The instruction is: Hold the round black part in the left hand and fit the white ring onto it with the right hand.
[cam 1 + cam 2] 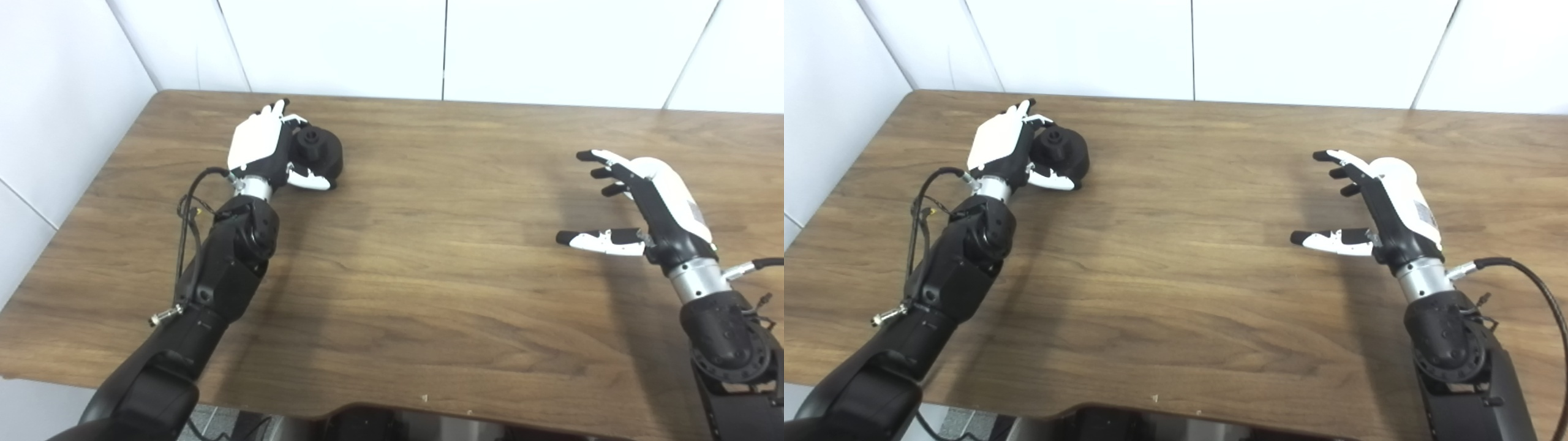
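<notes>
Near the far-left corner of the brown wooden table (429,294), the left hand (260,147) holds its fingers open beside the round black plastic part (318,153), a domed disc with a knurled central boss. Well right, across bare tabletop, the right hand (637,202) hovers, fingers spread wide, empty.

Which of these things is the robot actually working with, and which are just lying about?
In the job:
- black part, at the left hand, fingers open beside it
- right hand, open and holding nothing
- white ring, on the table, partly hidden behind the right hand

Just there:
- table
- small crumbs by the table's near edge
</notes>
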Available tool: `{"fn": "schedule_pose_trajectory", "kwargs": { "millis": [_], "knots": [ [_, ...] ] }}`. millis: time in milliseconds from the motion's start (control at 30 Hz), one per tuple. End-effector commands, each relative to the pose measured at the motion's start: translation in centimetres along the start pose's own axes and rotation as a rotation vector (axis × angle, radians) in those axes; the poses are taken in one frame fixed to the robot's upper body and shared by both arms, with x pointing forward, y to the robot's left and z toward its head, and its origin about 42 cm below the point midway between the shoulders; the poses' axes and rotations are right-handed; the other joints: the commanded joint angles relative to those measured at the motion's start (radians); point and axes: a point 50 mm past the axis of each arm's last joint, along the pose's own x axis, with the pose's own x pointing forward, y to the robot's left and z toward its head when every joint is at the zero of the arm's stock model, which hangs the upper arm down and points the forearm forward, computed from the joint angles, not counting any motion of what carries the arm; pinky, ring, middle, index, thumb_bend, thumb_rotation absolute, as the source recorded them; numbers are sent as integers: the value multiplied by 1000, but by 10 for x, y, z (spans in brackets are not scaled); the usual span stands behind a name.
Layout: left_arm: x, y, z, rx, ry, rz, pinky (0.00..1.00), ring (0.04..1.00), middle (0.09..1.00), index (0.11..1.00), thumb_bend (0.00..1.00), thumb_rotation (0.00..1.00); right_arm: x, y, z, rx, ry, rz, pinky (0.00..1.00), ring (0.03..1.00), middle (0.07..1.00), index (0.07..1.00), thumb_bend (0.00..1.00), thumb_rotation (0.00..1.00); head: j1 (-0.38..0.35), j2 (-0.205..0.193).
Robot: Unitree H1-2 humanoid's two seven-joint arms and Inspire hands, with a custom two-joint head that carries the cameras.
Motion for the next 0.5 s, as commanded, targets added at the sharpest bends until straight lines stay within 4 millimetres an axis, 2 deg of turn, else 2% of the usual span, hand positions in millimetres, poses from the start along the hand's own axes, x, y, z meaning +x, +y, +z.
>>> {"fn": "schedule_pose_trajectory", "kwargs": {
  "millis": [0, 133, 167, 300, 467],
  "knots": [
    [-4, -5, 14, -4, -78, -35, 994, 1000, 1000, 570, 891, 251, 13, -18, 15, -20, -78, -57, 681, 803, 882, 833, 817, 295, -12, 3],
    [-12, -18, 33, -33, -140, -97, 998, 1000, 1000, 579, 894, 262, 14, -18, 18, -18, -82, -61, 668, 800, 888, 834, 812, 298, -32, 5],
    [-16, -22, 42, -50, -170, -113, 974, 1000, 1000, 578, 921, 288, 14, -18, 19, -19, -83, -62, 668, 799, 889, 836, 810, 298, -42, 6],
    [-33, -34, 70, -130, -274, -160, 978, 1000, 1000, 593, 907, 268, 16, -19, 23, -24, -87, -70, 685, 804, 888, 838, 811, 303, -61, 7],
    [-46, -36, 90, -232, -336, -223, 1000, 1000, 1000, 598, 926, 248, 17, -19, 24, -11, -88, -79, 705, 818, 888, 838, 815, 307, -84, 10]
  ]
}}
